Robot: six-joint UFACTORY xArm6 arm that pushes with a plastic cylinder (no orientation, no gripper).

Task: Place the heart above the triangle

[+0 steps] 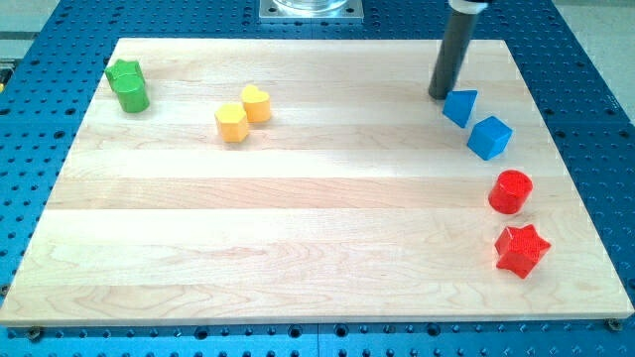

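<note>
A yellow heart block (256, 102) lies on the wooden board (298, 198) at the upper left of middle, touching a yellow hexagon block (231, 123) at its lower left. A blue triangle block (460, 106) lies at the upper right. My tip (440, 95) rests on the board just to the left of the blue triangle and slightly above it, very close to it or touching it. The heart is far to the left of my tip.
A blue cube (489, 137) lies just below and right of the triangle. A red cylinder (511, 191) and a red star (522, 250) lie along the right side. A green star-like block (128, 85) is at the upper left corner.
</note>
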